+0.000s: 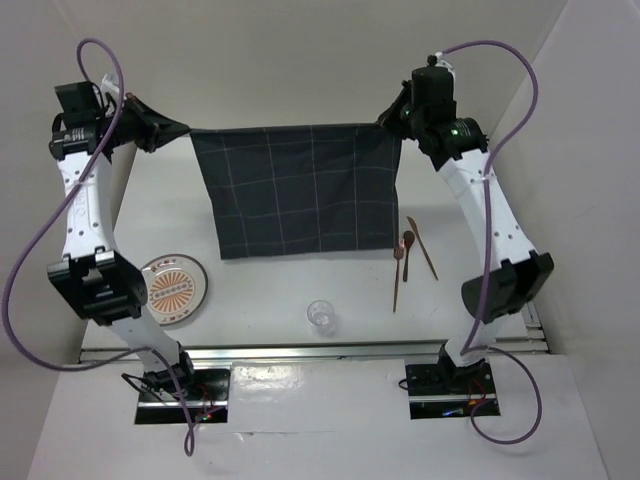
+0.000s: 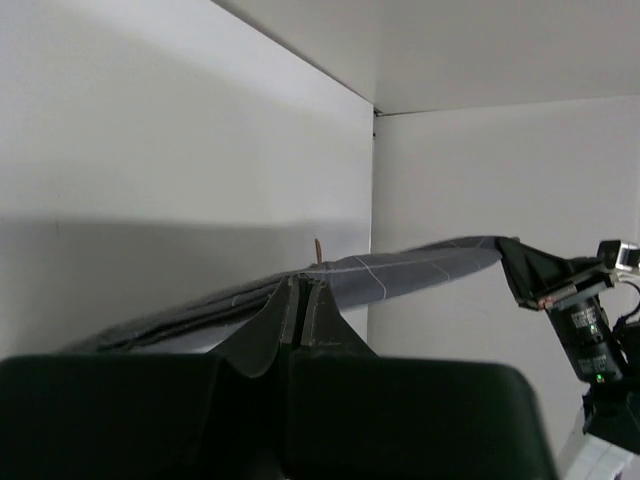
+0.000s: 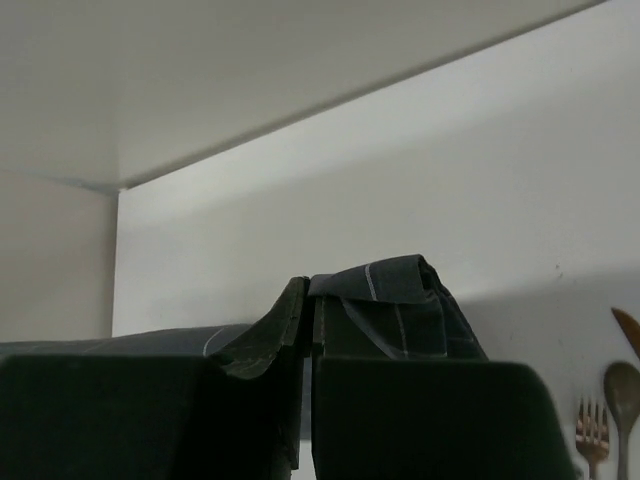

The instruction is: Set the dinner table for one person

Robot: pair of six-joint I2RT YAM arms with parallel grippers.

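Left gripper [image 1: 178,130] and right gripper [image 1: 388,120] are each clamping 1 top corner of the checked cloth [image 1: 295,190], stretching it taut so it is hanging flat above the far half of the dinner table [image 1: 260,290], likely for laying as a placemat. Plate [image 1: 175,288] is sitting near the left edge, glass [image 1: 321,316] by the near edge, 3 wooden utensils [image 1: 410,255] toward the right edge.
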